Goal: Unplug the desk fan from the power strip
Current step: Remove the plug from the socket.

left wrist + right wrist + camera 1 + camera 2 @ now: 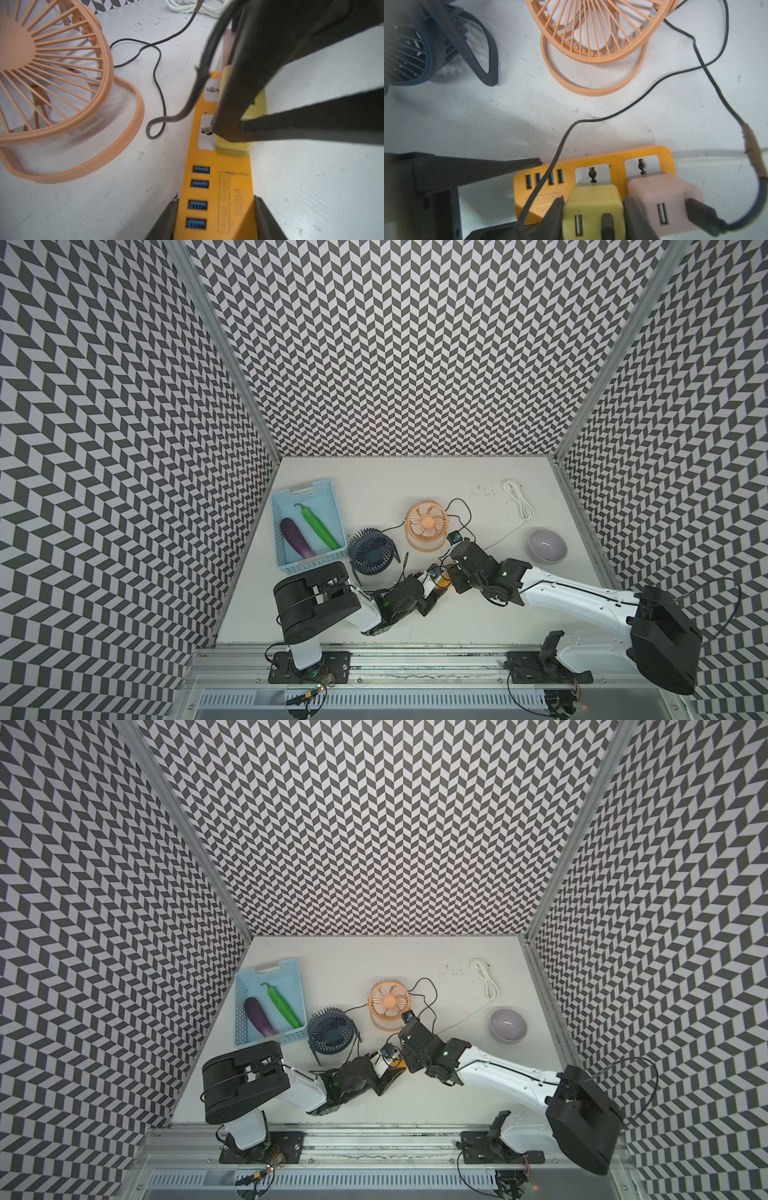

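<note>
- The power strip lies on the bench near its front edge, right between the two arms. There is bare bench along the back.
- The left claw is clamped across the strip's USB end.
- The right claw is clenched on the yellow plug, seated in the socket next to the USB ports. A pink plug fills the neighbouring socket.
- An orange fan and a blue fan crowd in just beyond the strip.
- The basket on the left holds an eggplant and a green pepper. A bowl sits on the right.
- The strip reads "S204", beside what looks like "USB SOCKET".
</note>
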`<state>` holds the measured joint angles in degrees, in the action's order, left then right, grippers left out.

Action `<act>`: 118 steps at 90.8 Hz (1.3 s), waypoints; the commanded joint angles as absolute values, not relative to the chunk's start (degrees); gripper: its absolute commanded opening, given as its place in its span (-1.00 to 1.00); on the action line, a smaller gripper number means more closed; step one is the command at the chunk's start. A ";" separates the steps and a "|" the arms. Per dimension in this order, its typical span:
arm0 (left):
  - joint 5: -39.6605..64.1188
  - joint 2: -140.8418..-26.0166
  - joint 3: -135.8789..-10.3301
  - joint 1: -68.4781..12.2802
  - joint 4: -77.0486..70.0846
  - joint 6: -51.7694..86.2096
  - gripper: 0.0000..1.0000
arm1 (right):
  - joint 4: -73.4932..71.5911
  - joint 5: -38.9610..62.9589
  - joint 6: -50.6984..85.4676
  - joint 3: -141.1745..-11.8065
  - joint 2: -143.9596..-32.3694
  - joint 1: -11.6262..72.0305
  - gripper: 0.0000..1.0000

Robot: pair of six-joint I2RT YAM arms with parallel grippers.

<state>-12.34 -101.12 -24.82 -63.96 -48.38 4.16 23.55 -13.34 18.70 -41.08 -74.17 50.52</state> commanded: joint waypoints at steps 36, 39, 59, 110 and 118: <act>-12.83 -101.74 -24.60 -63.56 -48.00 4.57 -0.29 | 16.97 -6.84 18.17 -41.12 -70.92 47.71 -0.77; -12.83 -101.87 -24.70 -63.50 -47.99 4.57 -0.30 | 16.73 -6.63 18.43 -41.15 -71.18 48.30 -0.77; -12.54 -103.07 -25.58 -63.46 -47.17 4.71 -0.37 | 15.75 -5.54 18.84 -41.09 -72.99 49.83 -0.78; -13.01 -103.05 -25.36 -63.46 -47.19 4.83 -0.39 | 16.00 -7.38 18.60 -40.27 -71.54 48.93 -0.81; -12.92 -103.28 -25.55 -63.46 -47.13 4.81 -0.39 | 15.82 -7.56 18.83 -41.19 -72.16 51.06 -0.81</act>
